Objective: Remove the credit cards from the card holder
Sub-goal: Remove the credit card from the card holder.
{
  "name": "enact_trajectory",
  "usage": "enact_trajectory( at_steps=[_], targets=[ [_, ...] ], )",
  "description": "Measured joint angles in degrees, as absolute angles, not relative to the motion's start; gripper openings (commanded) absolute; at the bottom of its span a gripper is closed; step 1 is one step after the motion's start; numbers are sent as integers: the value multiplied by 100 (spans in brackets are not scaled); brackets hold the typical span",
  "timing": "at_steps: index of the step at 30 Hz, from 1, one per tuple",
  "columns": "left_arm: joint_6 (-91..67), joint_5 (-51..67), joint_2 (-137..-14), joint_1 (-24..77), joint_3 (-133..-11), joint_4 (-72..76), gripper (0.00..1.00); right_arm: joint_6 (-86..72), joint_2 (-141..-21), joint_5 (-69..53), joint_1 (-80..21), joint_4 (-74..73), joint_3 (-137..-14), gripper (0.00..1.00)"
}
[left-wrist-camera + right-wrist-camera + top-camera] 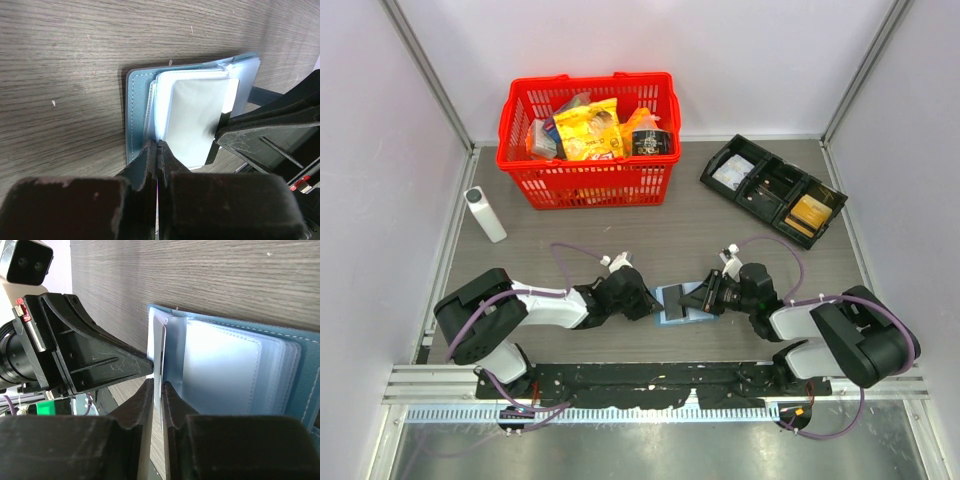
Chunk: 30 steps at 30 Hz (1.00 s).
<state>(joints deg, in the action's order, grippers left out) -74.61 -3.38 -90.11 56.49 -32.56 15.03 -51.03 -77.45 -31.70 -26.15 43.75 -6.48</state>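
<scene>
The blue card holder lies open on the table between both grippers, its clear sleeves fanned out. My left gripper is shut on the holder's near edge, where the blue cover meets the sleeves. From the other side my right gripper stands slightly open, jaws on either side of a thin pale card that sticks out of a sleeve. The right gripper's finger shows in the left wrist view next to a pale sheet. A tan-gold credit card lies in the black tray.
A red basket full of packets stands at the back left. A white bottle stands near the left wall. The black compartment tray sits at the back right. In the right wrist view the left gripper's black body is close by.
</scene>
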Motion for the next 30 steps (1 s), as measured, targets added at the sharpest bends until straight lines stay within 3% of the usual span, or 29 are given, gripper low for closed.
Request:
enact_trajectory(
  at_steps=[5,17,30],
  targets=[
    [-7461,-338,-9011,5649,-3253,1500,0,-5103,-7686,-3216,-2561,4364,-639,1],
    [-7461,-340,-8971,5599,-3229,1487,0,-5037,-7297,-3293,-2252,3833,-609,1],
    [-7308,-491,-8654,5537,-3127,1109,0,-4567,-6198,-2812,-2040,1911,-832,1]
  ],
)
